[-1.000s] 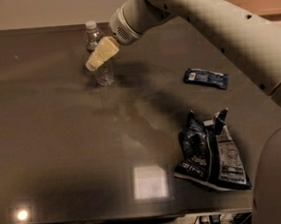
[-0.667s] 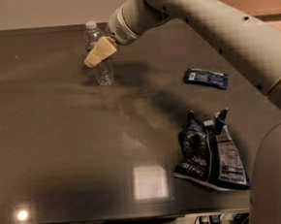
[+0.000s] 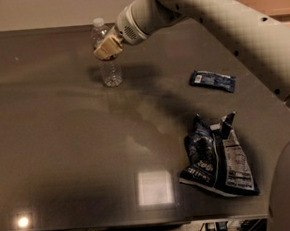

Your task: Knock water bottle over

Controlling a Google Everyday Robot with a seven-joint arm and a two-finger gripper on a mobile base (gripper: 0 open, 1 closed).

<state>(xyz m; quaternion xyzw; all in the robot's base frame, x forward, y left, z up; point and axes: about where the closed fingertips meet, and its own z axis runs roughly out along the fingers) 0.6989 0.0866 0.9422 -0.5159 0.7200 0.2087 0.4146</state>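
The gripper [image 3: 107, 47] sits about as high at the upright water bottle [image 3: 111, 72] as earlier — open or closed, I cannot tell. Its label is not readable.

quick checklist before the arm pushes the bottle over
1. Bottle upright: ok, the bottle stands on the table.
2. Cap on: ok, the white cap is in place.
3. Gripper placed high: ok, the gripper overlaps the bottle's upper half, below the cap.
4. Contact made: cannot tell from this one view.
5. Other things out of the way: ok, the wrapper and the bag lie well to the bottle's right.
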